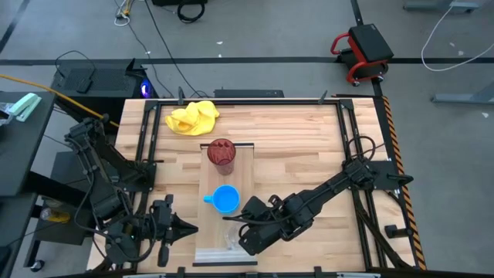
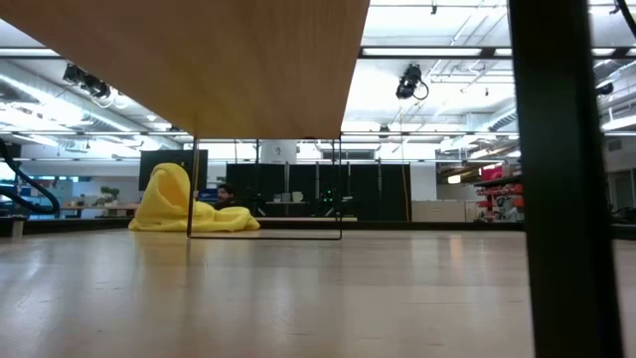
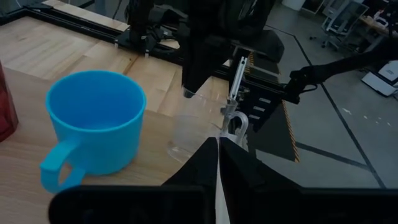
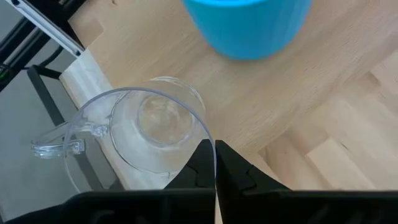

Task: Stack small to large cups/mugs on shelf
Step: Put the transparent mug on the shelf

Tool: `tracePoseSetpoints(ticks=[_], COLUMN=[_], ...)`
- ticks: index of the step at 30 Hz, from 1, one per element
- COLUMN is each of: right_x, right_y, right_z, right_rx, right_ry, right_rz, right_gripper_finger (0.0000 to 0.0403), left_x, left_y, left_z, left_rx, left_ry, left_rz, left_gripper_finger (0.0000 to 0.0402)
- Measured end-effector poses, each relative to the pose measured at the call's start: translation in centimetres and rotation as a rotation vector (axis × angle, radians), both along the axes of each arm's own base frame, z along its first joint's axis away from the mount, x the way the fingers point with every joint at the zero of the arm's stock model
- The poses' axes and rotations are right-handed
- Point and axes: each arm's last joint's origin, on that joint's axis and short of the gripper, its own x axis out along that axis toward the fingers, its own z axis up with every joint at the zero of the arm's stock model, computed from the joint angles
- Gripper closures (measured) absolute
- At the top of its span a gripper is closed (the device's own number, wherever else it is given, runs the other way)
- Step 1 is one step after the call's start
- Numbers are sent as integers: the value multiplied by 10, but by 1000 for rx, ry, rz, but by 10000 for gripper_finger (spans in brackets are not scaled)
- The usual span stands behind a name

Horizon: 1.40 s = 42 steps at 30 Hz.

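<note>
Three cups line the pale shelf (image 1: 224, 174): a dark red ribbed tumbler (image 1: 221, 152) at the far end, a bright blue handled mug (image 1: 225, 199) in the middle, and a clear glass cup (image 4: 152, 127) at the near end. All three are upright with their mouths up. My right gripper (image 4: 214, 163) is shut on the glass cup's rim. My left gripper (image 1: 189, 228) is shut and holds nothing, left of the shelf's near end. In the left wrist view it points past the blue mug (image 3: 93, 127) at the glass cup (image 3: 189, 134). My right gripper pinches the glass cup's rim (image 4: 208, 146) between its two fingers, one inside the cup and one outside, on the side away from the handle (image 4: 53, 146). The fingers slant down from the table's right. Whether the cup's base rests on the shelf I cannot tell.
A crumpled yellow cloth (image 1: 193, 117) lies on the table at the far left, and shows in the low view (image 2: 189, 204) beyond the shelf's thin wire legs (image 2: 189, 189). Bare tabletop (image 1: 301, 147) spreads to the right of the shelf.
</note>
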Motion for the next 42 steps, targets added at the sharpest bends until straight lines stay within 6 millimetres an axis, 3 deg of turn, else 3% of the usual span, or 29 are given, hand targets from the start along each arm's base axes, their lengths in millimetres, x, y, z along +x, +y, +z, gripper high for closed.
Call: tracePoseSetpoints(ticks=[10,17,23,42], right_x=[5,7,7,10], right_y=[-8,-12,-11,-9], right_z=[0,0,0,1], right_rx=[-9,-5,-9,2], right_ry=[7,13,9,-14], right_rz=[17,30,53,96], right_gripper_finger=[402,398,394,313], left_x=[1,19,32,36], left_y=[-1,-19,-20,-19], left_z=[-1,-16,-22,-21], left_rx=[-5,17,-1,-22], left_ry=[0,-5,13,14], left_rz=[2,-13,-24,-34], left_gripper_finger=[375,370,367,360])
